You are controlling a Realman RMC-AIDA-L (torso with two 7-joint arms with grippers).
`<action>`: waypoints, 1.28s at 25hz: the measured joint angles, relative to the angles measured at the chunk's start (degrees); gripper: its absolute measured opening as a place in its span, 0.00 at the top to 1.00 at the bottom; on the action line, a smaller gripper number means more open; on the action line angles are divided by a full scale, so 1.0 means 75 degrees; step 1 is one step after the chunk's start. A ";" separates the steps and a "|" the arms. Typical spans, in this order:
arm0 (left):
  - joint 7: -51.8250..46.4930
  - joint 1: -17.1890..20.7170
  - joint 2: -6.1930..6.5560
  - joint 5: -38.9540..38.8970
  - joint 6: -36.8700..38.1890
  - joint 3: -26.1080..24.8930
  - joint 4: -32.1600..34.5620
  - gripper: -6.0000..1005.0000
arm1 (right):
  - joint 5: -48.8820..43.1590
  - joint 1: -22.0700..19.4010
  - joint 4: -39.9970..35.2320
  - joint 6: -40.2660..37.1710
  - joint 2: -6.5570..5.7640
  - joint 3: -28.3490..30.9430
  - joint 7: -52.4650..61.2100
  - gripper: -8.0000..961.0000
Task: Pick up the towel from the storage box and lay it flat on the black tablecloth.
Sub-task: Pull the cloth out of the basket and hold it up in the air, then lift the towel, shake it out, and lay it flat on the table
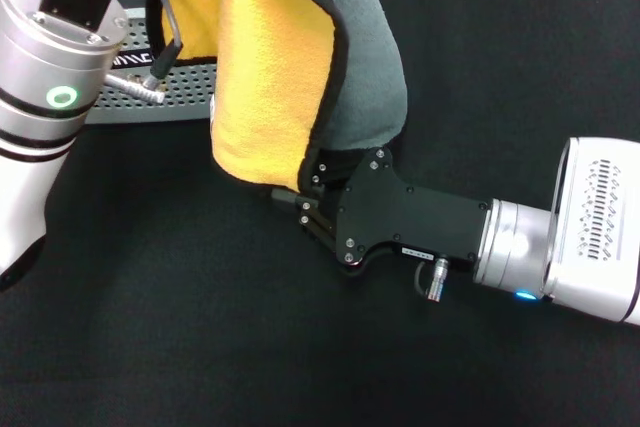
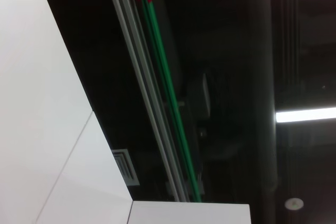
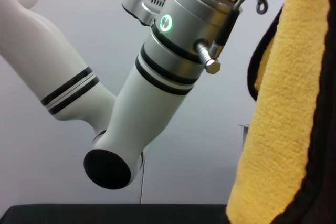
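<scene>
**Towel hanging above the tablecloth, my right gripper at its lower edge**

The towel (image 1: 275, 57) hangs in the air over the black tablecloth (image 1: 180, 327), draped in folds from the top of my head view. Its yellow-orange face is towards my left, its grey face towards my right, and a thin dark edging runs down the fold between them. It is out of the storage box (image 1: 170, 87), whose perforated grey wall shows behind it, at the far edge of the tablecloth.

My right gripper (image 1: 305, 209) reaches in from my right, its black body lying nearly level well above the tablecloth. Its tip is right at the towel's bottom hem. The fingertips show at the hem, nearly shut; I cannot tell whether they are still closing. In my right wrist view the yellow face and its dark edging (image 3: 283, 124) fill one side, close to the camera.

My left arm (image 1: 50, 67) is raised at the upper left of the head view, next to the hanging towel. Its gripper is out of sight; the left wrist view shows only the room.
</scene>
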 joint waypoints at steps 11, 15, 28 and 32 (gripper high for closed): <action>0.0009 0.0737 0.0000 -0.0081 -0.0008 -0.0059 -0.0011 0.98 | -0.0040 -0.0066 -0.0001 -0.0022 -0.0004 0.0126 -0.0009 0.97; -0.0047 0.1557 0.0011 -0.0461 -0.0012 -0.0083 -0.0048 0.98 | -0.0095 -0.0070 -0.0112 -0.0036 -0.0088 0.0329 -0.0001 0.97; -0.0412 0.2990 0.0073 -0.1328 -0.0088 -0.0057 -0.1101 0.98 | -0.4237 -0.0187 -0.0966 -0.2092 -0.0972 0.3784 0.2793 0.97; -0.0472 0.2931 0.0040 -0.1021 -0.0629 -0.0003 -0.1423 0.98 | -0.6660 -0.0414 -0.2366 -0.2407 -0.0888 0.5875 0.4268 0.97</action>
